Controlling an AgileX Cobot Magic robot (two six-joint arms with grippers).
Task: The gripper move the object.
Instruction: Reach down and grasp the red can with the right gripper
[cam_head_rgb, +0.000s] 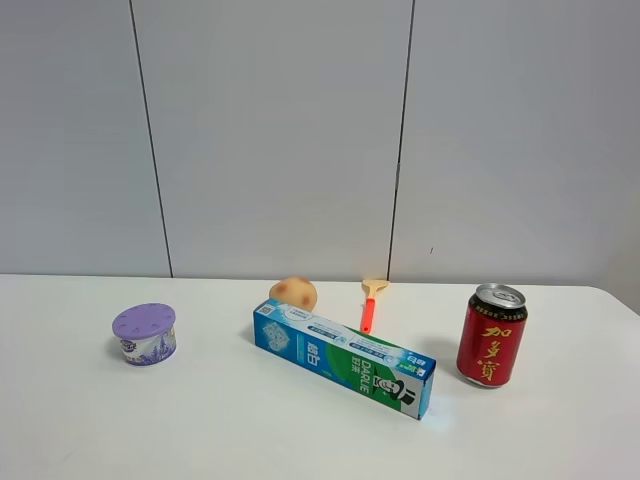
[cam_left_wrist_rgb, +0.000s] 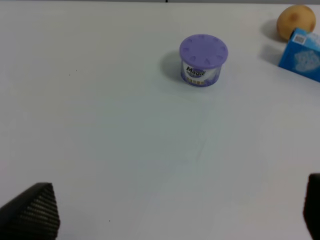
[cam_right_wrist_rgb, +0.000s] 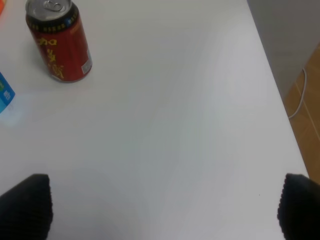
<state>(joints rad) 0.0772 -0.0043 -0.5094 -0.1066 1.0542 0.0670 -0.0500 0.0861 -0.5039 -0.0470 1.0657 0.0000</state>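
The red can (cam_head_rgb: 492, 336) stands upright near the right end of the table (cam_head_rgb: 80, 420), beside the toothpaste box (cam_head_rgb: 343, 356), well ahead of the right gripper (cam_right_wrist_rgb: 162, 207) and off its centreline, so with both sets of jaws spread wide and empty, that arm's way closer than the left gripper (cam_left_wrist_rgb: 170, 212).

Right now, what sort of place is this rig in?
Probably a robot test bench in a lab: a white tabletop, blank grey wall panels, and unrelated props set out, like a red drink can and blue-green toothpaste box.
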